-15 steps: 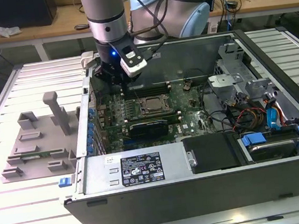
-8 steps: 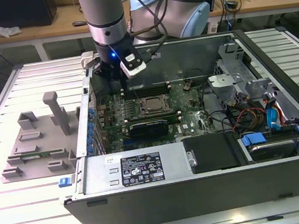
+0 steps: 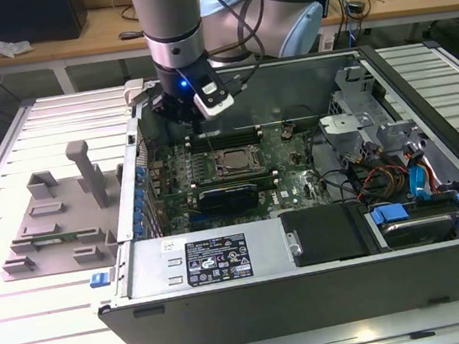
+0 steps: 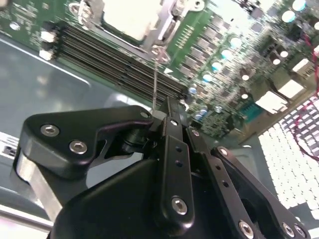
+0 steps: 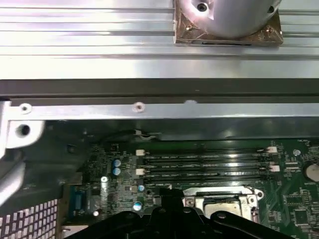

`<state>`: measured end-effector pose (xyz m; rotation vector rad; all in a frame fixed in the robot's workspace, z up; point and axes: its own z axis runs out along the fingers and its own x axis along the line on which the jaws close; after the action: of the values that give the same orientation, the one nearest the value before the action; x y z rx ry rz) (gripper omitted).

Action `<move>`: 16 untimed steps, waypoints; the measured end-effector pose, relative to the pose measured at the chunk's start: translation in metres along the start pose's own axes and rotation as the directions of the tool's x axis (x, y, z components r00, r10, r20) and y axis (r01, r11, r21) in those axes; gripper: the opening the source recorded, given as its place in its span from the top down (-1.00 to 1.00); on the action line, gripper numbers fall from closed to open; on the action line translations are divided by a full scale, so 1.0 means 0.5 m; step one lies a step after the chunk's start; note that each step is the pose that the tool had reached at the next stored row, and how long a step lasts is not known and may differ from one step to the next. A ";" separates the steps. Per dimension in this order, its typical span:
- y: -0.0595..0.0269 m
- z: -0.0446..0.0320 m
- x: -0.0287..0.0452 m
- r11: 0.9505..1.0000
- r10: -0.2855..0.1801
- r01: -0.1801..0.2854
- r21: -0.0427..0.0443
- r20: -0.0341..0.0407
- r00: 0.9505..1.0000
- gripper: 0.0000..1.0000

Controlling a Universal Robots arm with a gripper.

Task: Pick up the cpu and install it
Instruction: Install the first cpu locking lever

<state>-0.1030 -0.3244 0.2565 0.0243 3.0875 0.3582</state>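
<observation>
The cpu [image 3: 233,161], a small square with a pale silvery top, lies inside the metal-framed socket [image 3: 214,162] in the middle of the green motherboard. It shows bright white in the second wrist view [image 4: 130,19]. My black gripper [image 3: 192,120] hangs inside the open case, above the memory slots [image 3: 221,136] and just behind the socket toward the exterior view's left. Its fingers [image 4: 172,130] look shut. A thin metal lever [image 4: 155,79] rises from the socket frame to the fingertips; I cannot tell whether it is pinched.
The open computer case [image 3: 253,302] lies on a slatted metal table. A grey plastic fixture tray [image 3: 56,217] with upright posts stands at the exterior view's left. Drive bays and cables [image 3: 396,178] fill the case at the right. The case wall [image 5: 149,110] is close behind the gripper.
</observation>
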 end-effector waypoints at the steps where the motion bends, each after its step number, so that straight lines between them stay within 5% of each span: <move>1: 0.000 0.000 -0.008 1.000 0.000 0.000 0.000 0.000 1.000 0.79; 7: 0.001 0.003 -0.079 1.000 0.000 0.000 0.000 0.000 1.000 0.79; 13: 0.001 0.005 -0.079 1.000 0.000 0.000 0.000 0.001 1.000 0.79; 16: -0.003 0.020 -0.079 1.000 0.000 0.000 0.001 0.003 1.000 0.79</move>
<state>-0.0632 -0.3245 0.2476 0.0242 3.0851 0.3569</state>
